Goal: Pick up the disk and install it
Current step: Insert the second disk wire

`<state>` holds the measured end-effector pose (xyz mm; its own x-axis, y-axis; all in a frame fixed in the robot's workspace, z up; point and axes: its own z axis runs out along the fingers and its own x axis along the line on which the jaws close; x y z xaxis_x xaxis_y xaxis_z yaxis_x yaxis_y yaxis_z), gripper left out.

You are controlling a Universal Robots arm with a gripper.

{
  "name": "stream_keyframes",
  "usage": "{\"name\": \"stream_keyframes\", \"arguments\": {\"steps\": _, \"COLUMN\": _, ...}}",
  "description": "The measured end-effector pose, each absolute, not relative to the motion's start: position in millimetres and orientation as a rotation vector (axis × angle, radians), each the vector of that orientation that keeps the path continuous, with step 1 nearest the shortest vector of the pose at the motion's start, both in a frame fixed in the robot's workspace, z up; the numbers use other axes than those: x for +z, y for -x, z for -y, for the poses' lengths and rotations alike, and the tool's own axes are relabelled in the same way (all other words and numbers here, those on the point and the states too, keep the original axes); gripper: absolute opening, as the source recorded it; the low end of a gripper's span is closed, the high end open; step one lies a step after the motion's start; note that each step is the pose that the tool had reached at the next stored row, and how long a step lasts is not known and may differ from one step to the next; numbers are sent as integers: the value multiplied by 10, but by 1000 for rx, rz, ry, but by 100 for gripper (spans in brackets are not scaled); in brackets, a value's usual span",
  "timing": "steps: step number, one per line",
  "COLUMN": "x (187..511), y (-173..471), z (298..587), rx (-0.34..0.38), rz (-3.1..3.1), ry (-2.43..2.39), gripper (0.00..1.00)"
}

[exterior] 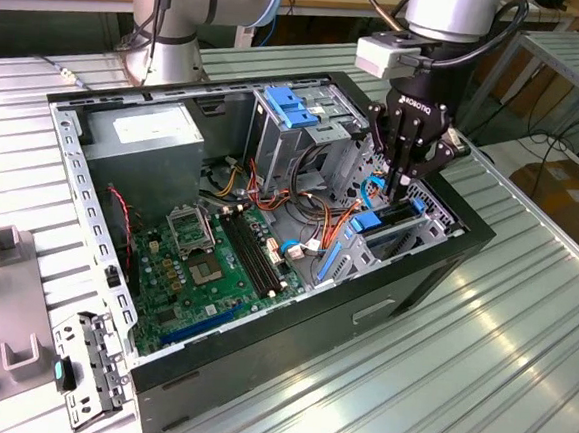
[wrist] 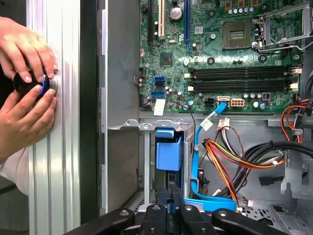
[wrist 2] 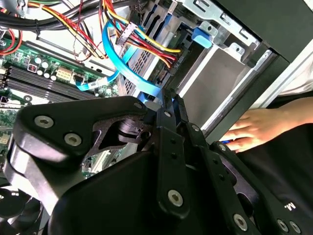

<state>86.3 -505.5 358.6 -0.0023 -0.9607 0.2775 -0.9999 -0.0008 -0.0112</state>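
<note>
- One gripper (exterior: 404,185) down in the open PC case (exterior: 469,231), over the drive cage (exterior: 409,231); fingers nearly closed, the blue cable between them.
- One disk (wrist: 168,152), blue-railed, seated in the cage bay.
- Two hands (wrist: 27,98) on one round black object (wrist: 30,83), on the table (wrist: 54,161).
- One motherboard (exterior: 205,265).

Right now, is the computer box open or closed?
Open. The computer box has no side cover, so its green circuit board and coloured wires show from above.
</note>
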Motion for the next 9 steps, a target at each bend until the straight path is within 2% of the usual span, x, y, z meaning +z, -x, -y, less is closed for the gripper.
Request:
{"name": "stream_keyframes", "arguments": {"steps": 5, "x": 3582, "y": -845, "z": 5071, "rx": 293, "rz": 2102, "ry": -2097, "gripper": 16}}
{"name": "stream_keyframes", "arguments": {"steps": 9, "x": 3578, "y": -816, "z": 5118, "rx": 250, "rz": 2143, "ry": -2137, "gripper": 16}}
